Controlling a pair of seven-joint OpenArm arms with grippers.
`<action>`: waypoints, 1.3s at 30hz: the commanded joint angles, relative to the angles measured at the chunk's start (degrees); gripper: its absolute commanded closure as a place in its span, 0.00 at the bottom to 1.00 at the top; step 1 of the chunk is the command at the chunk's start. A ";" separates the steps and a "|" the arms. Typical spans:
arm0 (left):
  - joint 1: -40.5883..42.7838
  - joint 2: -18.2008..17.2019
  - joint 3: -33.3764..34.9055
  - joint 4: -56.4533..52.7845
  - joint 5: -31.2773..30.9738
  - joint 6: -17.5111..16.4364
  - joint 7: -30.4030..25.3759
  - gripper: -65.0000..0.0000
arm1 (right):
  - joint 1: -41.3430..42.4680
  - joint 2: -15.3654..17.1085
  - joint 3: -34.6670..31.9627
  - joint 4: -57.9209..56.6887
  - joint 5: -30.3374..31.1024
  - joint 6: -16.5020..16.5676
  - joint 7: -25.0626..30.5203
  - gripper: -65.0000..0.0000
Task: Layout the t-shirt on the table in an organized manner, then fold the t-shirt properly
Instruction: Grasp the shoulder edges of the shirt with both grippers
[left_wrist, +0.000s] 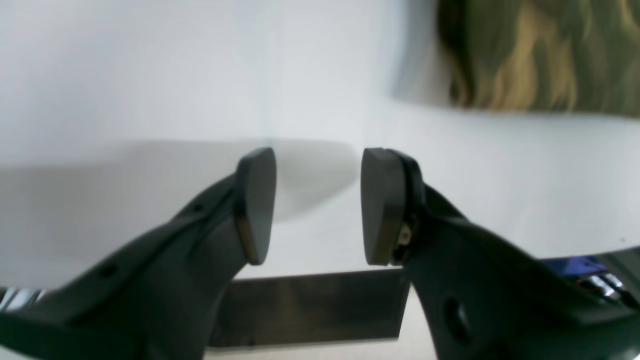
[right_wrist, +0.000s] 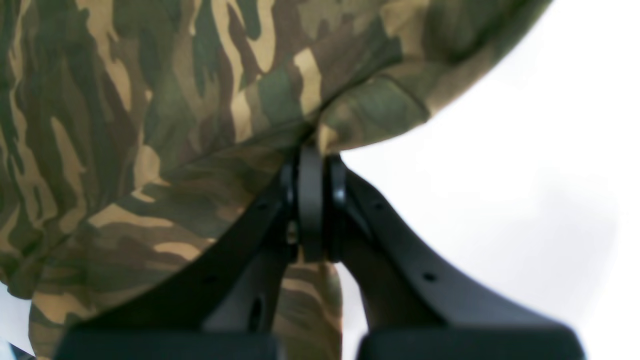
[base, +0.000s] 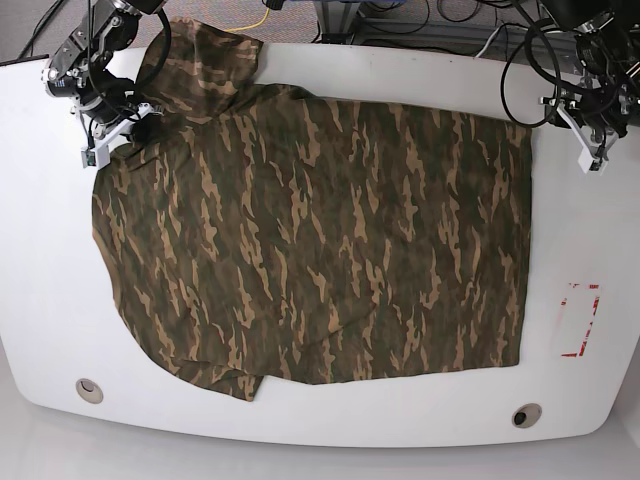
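**Gripping the shirt's edge for the fold**

The t-shirt (base: 320, 240) lay spread across most of the white surface (base: 330, 425), largely flat, with its hem edge running straight down the side nearest the red outline mark (base: 580, 320). The opposite end was less tidy: one sleeve (base: 200, 70) was pushed up toward the far edge, and the lower sleeve (base: 215, 375) sat partly tucked.

The right gripper (right_wrist: 312, 150) was pressed together on a bunched fold of camouflage cloth at the shirt's edge, close to the upper sleeve and shoulder; in its wrist view the fabric puckered right at the pinch. The left gripper (left_wrist: 317, 205) hung with its jaws spread and nothing between them, over bare surface just beside the hem corner of the shirt (left_wrist: 540, 55).

The step in hand looked like taking hold of the shirt's edge with both grippers to start a fold. To do it well, the right gripper probably needed to hold its pinch still until the left had the hem corner, so the edge could lift evenly instead of dragging the whole garment. The free gripper still had to grip the hem corner. The chief risk was a thin pinch slipping off, or the sleeve folding under itself.
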 joint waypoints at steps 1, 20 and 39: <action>0.67 -0.73 0.01 1.07 -1.35 -0.08 -0.29 0.62 | -0.27 0.52 0.00 0.31 -1.04 -0.07 -1.63 1.00; 0.58 2.26 0.98 0.89 -11.28 -0.08 -1.52 0.62 | -0.27 1.13 -0.09 0.31 -0.95 -0.07 -1.63 1.00; 0.58 5.60 3.35 -0.25 -7.76 -0.08 -4.78 0.51 | -0.36 2.10 -0.09 0.31 -1.30 -0.07 -1.63 1.00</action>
